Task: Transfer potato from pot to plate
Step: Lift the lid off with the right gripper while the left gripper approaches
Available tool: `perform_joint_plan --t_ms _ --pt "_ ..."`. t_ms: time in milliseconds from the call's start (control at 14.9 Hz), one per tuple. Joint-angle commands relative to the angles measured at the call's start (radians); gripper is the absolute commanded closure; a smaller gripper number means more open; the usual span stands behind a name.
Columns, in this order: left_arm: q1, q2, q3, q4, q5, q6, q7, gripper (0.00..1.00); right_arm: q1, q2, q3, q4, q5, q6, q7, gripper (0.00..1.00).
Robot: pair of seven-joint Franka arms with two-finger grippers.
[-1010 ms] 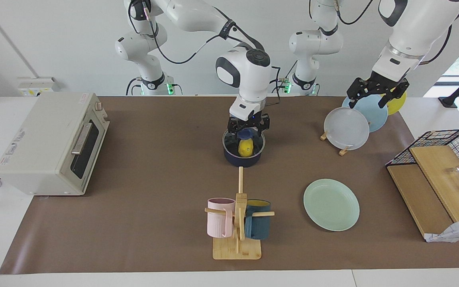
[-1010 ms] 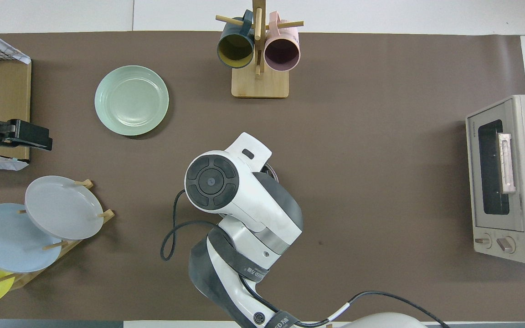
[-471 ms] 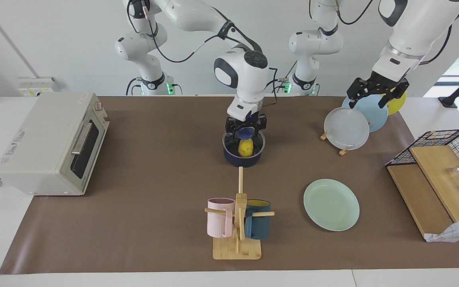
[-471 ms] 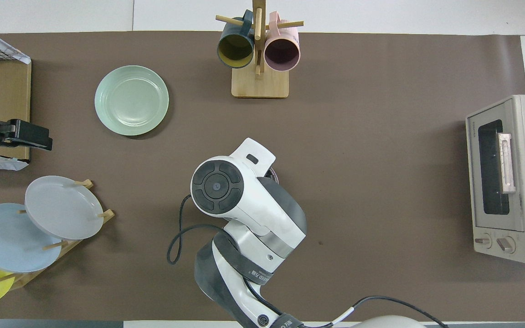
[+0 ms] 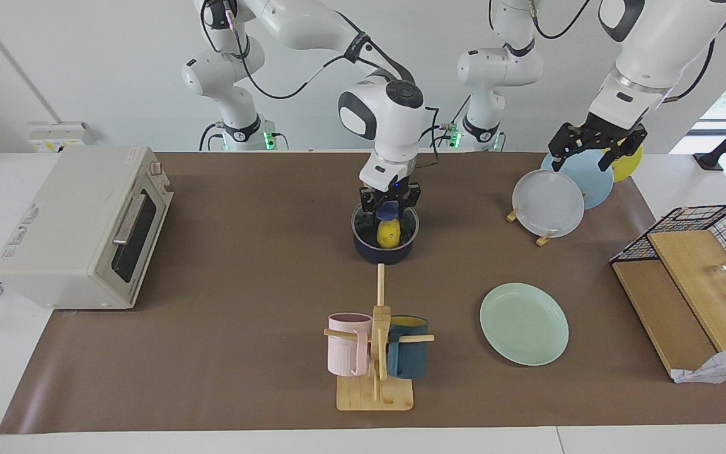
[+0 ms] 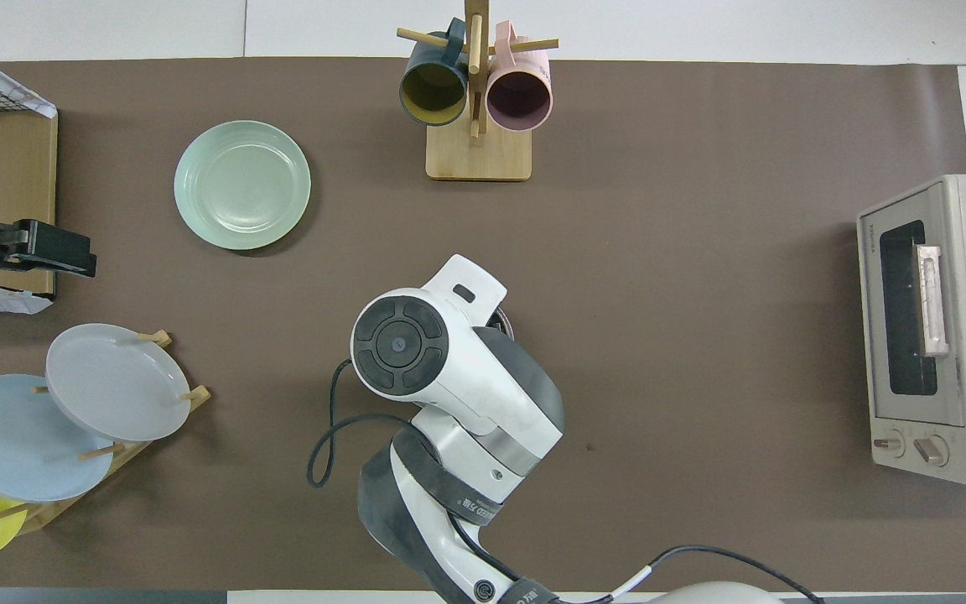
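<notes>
Yellow potato (image 5: pixel 389 232) upright in navy pot (image 5: pixel 386 249) near counter (image 5: pixel 243 265) middle, right gripper (image 5: pixel 389 208) down inside pot, closing on potato's top. Mint-green plate (image 5: pixel 524 323) bare toward left arm's end, farther from robots than pot. Left gripper (image 5: pixel 596 151) waiting with fingers apart near plate rack (image 5: pixel 546 238)

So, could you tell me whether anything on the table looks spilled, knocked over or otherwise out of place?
Nothing stands out. The potato sits in the upright pot, the mint plate lies flat and bare, and both mugs hang on their stand.
</notes>
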Motion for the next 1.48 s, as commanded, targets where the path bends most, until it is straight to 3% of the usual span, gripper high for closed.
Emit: perform_joint_plan --t_ms 0,135,471,875,1144,1413 --pt "0.015 -0.023 -0.008 -0.027 -0.012 0.008 -0.001 0.00 -0.008 -0.027 0.004 -0.027 -0.015 0.021 -0.024 0.34" --pt "0.015 -0.023 -0.008 -0.027 -0.014 0.008 -0.001 0.00 -0.014 -0.027 0.002 -0.024 -0.015 0.020 -0.042 0.38" --pt "0.004 -0.023 -0.011 -0.027 -0.014 0.007 -0.005 0.00 -0.063 -0.036 0.002 0.045 -0.014 -0.042 -0.085 0.38" --pt "-0.003 -0.026 -0.019 -0.027 -0.014 0.014 -0.005 0.00 -0.270 -0.082 0.004 0.048 0.005 -0.109 -0.367 0.38" --pt "-0.086 -0.033 -0.028 -0.045 -0.014 0.063 -0.031 0.00 -0.443 -0.125 0.004 -0.030 0.008 -0.132 -0.627 0.37" --pt "-0.252 -0.031 -0.028 -0.080 -0.015 0.152 -0.187 0.00 -0.541 -0.188 0.002 -0.217 0.020 -0.035 -0.746 0.36"
